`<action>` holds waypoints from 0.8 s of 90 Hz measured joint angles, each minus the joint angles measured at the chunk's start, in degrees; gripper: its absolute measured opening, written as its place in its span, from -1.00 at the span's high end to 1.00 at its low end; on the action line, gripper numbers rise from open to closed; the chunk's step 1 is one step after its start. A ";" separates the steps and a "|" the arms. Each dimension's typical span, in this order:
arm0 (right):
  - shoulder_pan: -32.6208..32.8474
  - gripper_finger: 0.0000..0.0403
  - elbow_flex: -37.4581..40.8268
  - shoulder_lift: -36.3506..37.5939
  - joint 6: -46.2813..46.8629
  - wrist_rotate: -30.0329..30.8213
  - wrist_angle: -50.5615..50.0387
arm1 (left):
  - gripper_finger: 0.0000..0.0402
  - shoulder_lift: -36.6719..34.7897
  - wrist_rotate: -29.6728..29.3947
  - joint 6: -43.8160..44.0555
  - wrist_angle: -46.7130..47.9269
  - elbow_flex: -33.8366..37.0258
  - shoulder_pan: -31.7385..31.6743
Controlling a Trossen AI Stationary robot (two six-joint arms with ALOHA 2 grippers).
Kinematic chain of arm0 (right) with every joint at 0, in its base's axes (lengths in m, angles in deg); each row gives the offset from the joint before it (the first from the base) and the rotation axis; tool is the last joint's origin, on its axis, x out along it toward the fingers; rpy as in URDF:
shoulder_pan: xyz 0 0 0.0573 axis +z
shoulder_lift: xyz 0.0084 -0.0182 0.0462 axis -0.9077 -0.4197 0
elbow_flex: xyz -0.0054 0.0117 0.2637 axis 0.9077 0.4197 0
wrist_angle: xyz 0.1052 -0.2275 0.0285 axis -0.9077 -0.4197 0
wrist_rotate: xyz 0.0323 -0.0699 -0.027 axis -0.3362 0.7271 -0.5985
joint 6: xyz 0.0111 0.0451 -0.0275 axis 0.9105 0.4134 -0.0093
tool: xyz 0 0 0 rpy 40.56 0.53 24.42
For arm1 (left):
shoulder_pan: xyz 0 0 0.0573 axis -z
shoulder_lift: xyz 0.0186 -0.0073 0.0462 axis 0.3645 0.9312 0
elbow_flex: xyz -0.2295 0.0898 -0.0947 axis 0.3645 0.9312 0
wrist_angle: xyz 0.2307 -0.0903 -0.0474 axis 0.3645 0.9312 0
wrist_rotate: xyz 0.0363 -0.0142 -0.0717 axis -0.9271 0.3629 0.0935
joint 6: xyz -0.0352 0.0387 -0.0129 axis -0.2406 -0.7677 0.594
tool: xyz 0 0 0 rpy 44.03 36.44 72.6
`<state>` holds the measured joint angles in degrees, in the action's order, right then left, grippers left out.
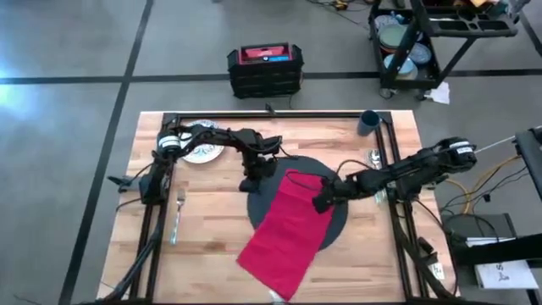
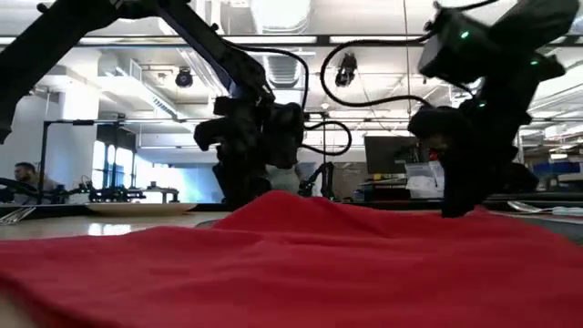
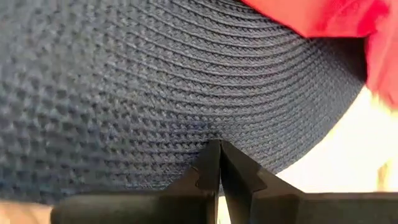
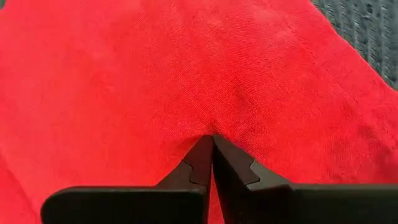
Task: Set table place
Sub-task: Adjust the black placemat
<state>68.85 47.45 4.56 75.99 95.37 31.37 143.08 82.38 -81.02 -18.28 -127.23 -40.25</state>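
Observation:
A round dark grey mat (image 1: pixel 339 222) lies mid-table. A red napkin (image 1: pixel 284 233) lies slantwise over it, its near end resting on the wood by the table's near edge. My left gripper (image 1: pixel 254 181) is shut at the mat's left rim (image 3: pixel 124 93). My right gripper (image 1: pixel 322 203) is shut on the napkin's right side (image 4: pixel 155 81). A patterned white plate (image 1: pixel 203 153) lies at the far left, a fork (image 1: pixel 178 212) near the left edge, and a dark blue cup (image 1: pixel 368 123) at the far right corner. My left gripper has its shut fingertips (image 3: pixel 211 158) on the mat's top face just inside its rim (image 3: pixel 267 158), coming from above. Whether they pinch the rim or only press on it, I cannot tell. The mat lies on the table. My right gripper pinches a small pucker of the napkin (image 4: pixel 214 124) between its two fingertips, coming steeply from above, near the cloth's right edge. Creases run out from the fingertips. The cloth lies slack over the mat and the table.
A silver piece of cutlery (image 1: pixel 375 157) lies by the right rail. The black rail frame (image 1: pixel 271 114) borders the tabletop. Beyond the far edge stand a black-and-red crate (image 1: pixel 264 69) and a cart (image 1: pixel 423 42). Bare wood shows left of the mat around the fork.

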 joint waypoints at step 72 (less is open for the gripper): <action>10.76 1.00 -4.39 7.30 2.47 4.12 -0.56 | 1.00 -14.13 -9.57 6.81 -11.92 -1.31 0.85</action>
<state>79.62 43.06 11.86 78.46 99.49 30.81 128.96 72.81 -74.21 -30.20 -128.54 -39.40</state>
